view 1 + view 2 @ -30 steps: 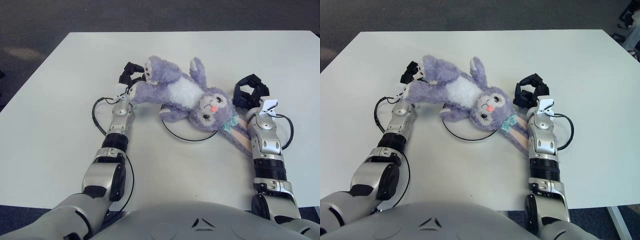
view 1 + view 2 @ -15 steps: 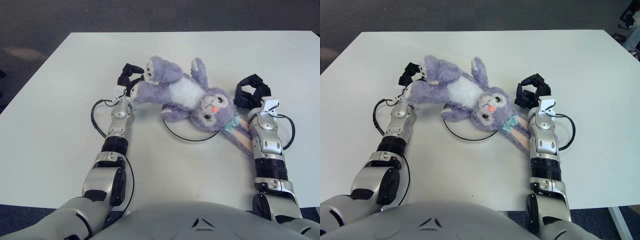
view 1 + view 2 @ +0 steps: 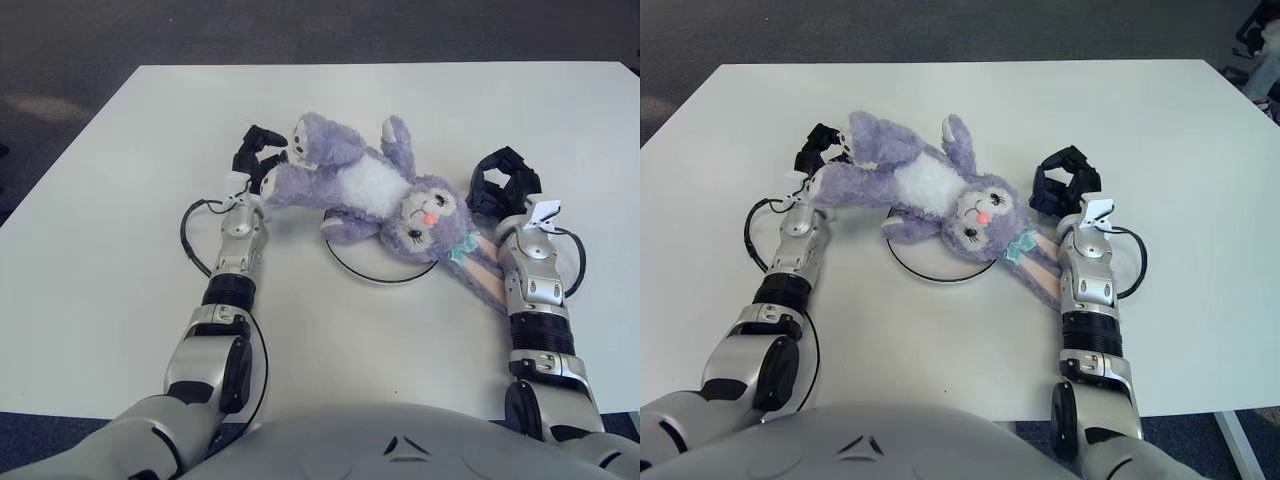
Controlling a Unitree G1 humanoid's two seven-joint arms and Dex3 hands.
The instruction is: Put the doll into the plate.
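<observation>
The doll [image 3: 365,185] is a purple plush bunny with a white belly. It lies on its back, slanted across the plate [image 3: 383,279], a flat white disc with a thin black rim. Its head covers the plate's right part and its legs stick out past the left rim. One long ear [image 3: 482,272] trails down beside my right forearm. My left hand [image 3: 259,150] sits right at the doll's feet, its fingers loosely spread and not closed on the foot. My right hand [image 3: 501,183] is just right of the doll's head, with relaxed fingers that hold nothing.
The white table [image 3: 120,200] spreads wide on every side, with dark carpet [image 3: 60,60] beyond its far and left edges. Black cables [image 3: 193,230] loop out beside both wrists.
My left hand has barely moved to the left, still at the doll's foot. The doll and my right hand have hardly shifted.
</observation>
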